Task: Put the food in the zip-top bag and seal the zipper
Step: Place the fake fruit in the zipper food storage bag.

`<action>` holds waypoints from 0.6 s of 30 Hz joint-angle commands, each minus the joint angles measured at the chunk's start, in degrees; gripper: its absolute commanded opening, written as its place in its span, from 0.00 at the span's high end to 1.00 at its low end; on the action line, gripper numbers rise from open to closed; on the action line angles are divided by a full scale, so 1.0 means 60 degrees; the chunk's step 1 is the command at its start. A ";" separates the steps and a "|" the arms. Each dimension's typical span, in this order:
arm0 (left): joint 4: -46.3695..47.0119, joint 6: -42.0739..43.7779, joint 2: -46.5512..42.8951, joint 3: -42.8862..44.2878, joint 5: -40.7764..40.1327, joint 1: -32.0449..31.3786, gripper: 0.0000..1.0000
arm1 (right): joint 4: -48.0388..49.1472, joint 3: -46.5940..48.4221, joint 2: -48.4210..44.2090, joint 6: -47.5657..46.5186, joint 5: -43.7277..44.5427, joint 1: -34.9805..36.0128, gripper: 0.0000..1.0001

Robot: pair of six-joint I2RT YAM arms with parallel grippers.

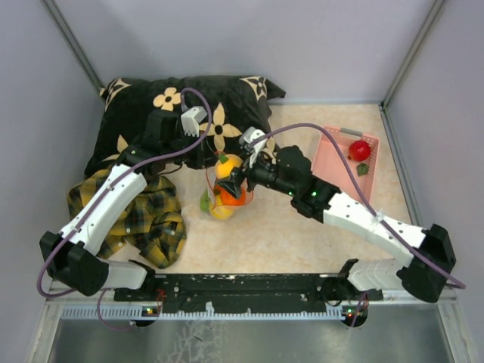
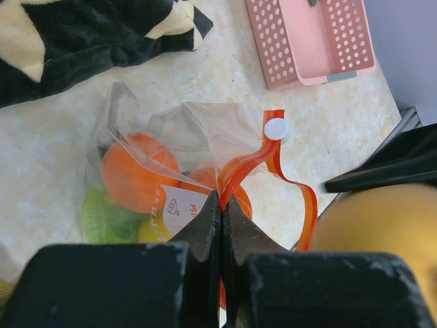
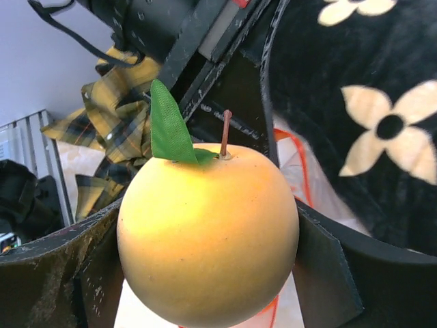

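The clear zip-top bag [image 2: 157, 137] hangs with its mouth up, holding two oranges [image 2: 133, 174], a green piece [image 2: 102, 215] and something yellow. My left gripper [image 2: 222, 201] is shut on the red-orange zipper [image 2: 273, 160] strip at the mouth edge. A white slider sits on that strip. My right gripper [image 3: 208, 253] is closed around a round yellow-orange fruit [image 3: 208, 239] with a green leaf and brown stem. From above, this fruit [image 1: 227, 168] sits right over the bag [image 1: 227, 200], between both grippers. A red apple [image 1: 360, 150] lies in the pink basket.
The pink basket [image 1: 333, 155] stands at the right and also holds a small green piece [image 1: 364, 169]. A black flowered pillow [image 1: 151, 113] lies at the back left. A yellow-black plaid cloth [image 1: 144, 219] lies under the left arm.
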 commanded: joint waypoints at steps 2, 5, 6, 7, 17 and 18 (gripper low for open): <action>0.0477 0.0000 -0.0038 0.0009 0.0359 0.0076 1.00 | 0.1620 -0.0356 0.0847 0.1151 -0.0914 0.0080 0.44; 0.0477 -0.0009 -0.0040 -0.0006 0.0361 0.0078 1.00 | 0.1840 -0.0416 0.1227 0.1435 -0.1398 0.0080 0.43; 0.0470 -0.0017 -0.0040 0.0002 0.0362 0.0071 1.00 | 0.1823 -0.0416 0.1340 0.1490 -0.1437 0.0072 0.43; 0.0475 -0.0018 -0.0048 0.0003 0.0362 0.0072 1.00 | 0.1715 -0.0416 0.1430 0.1500 -0.1361 0.0080 0.43; 0.0581 -0.0031 -0.0156 -0.0027 0.0592 0.0075 1.00 | -0.0518 0.0161 0.2239 0.1264 0.1713 0.0065 0.36; 0.0586 -0.0032 -0.0143 -0.0035 0.0636 0.0073 1.00 | -0.0347 0.0115 0.2300 0.1368 0.1803 0.0070 0.35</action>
